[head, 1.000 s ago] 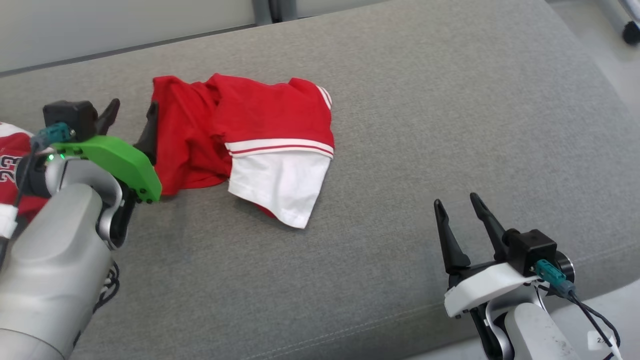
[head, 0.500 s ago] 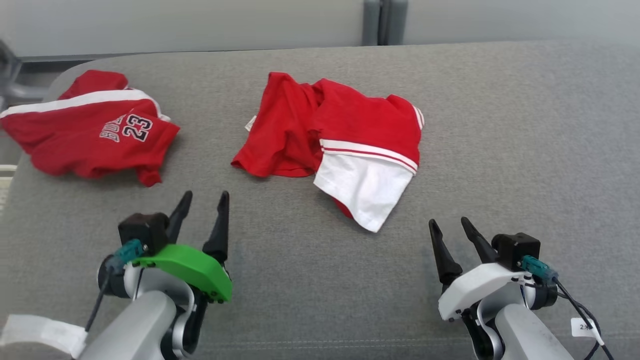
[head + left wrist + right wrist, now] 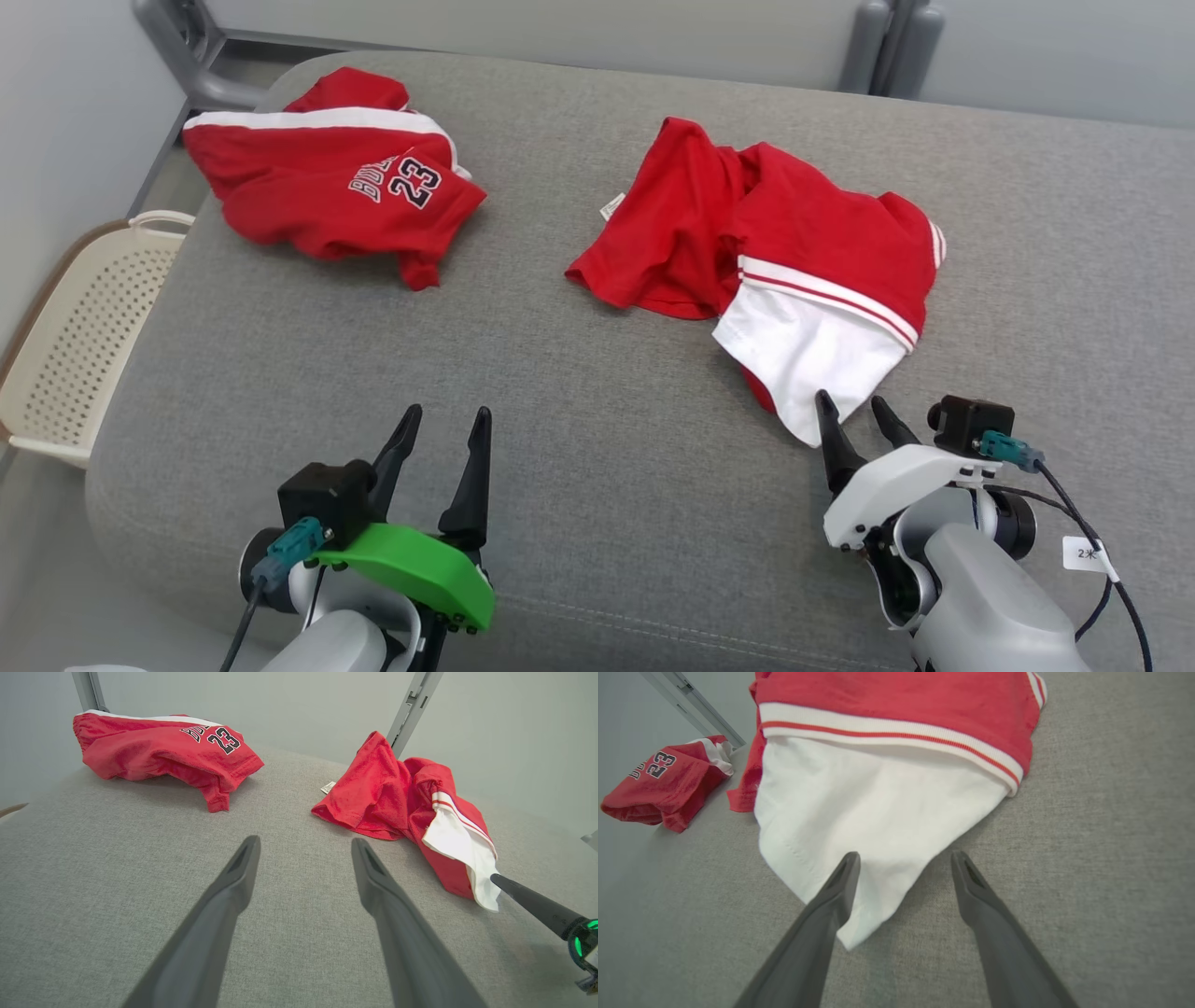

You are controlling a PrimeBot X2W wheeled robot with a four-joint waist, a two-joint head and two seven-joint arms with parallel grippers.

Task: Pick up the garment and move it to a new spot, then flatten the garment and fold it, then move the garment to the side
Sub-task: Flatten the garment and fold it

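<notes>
right claw (image 3: 850,401) wide, at white corner of garment (image 3: 803,252) | left claw (image 3: 449,411) wide, apart

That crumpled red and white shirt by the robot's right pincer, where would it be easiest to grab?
Probably the white flap of the shirt, at its pointed corner. It juts out from the bunched red folds towards the robot, lying thin on the grey cushion. The open right pincer, at that tip, could come from the near side.
</notes>
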